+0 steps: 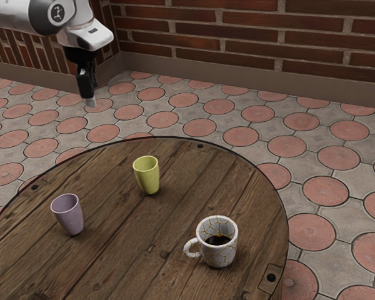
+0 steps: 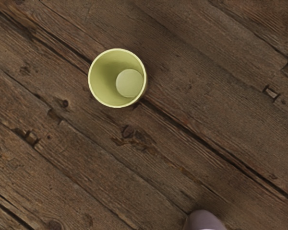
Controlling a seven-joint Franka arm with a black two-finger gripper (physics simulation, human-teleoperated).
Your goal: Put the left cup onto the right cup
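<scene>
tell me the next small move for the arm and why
Probably lower the pincer toward the purple cup: it hangs high above the table, far from every cup, and the wrist view looks almost straight down into the green cup. The purple cup stands apart, upright, untouched. Which cup counts as left is not certain.

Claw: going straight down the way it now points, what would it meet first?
Probably the purple cup, or the table close beside it; the claw hangs high, so depth is unclear.
</scene>
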